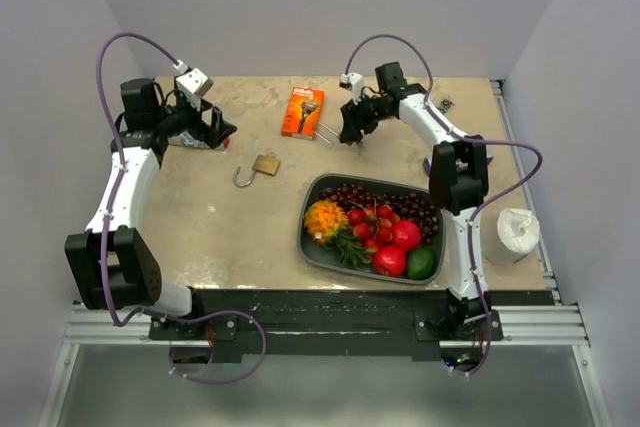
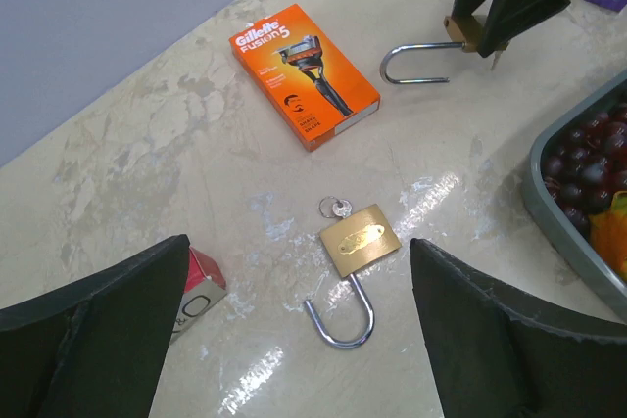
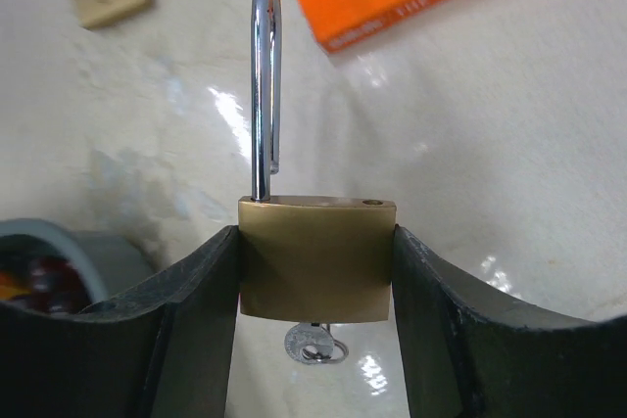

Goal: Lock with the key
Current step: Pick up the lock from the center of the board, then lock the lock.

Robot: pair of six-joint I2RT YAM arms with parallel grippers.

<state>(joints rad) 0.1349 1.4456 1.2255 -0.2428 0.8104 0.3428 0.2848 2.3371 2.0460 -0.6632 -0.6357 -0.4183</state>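
Note:
My right gripper [image 3: 315,271] is shut on the sides of a brass padlock [image 3: 315,256]. Its steel shackle [image 3: 265,85] stands swung open, and a key [image 3: 315,345] sticks in its underside. From above, this gripper [image 1: 352,132] holds the lock low over the table beside the orange box. A second open padlock [image 1: 262,166] lies on the table with its own key [image 2: 338,208] in it. My left gripper [image 2: 299,330] hovers open above and just short of that second padlock [image 2: 359,239]. It holds nothing.
An orange Gillette razor box [image 1: 302,111] lies at the back centre. A grey tray [image 1: 310,247] of fruit sits front right, with a paper roll [image 1: 512,235] beyond it. A small red-and-white box [image 2: 196,286] is under my left gripper. A small padlock [image 1: 445,103] lies far right.

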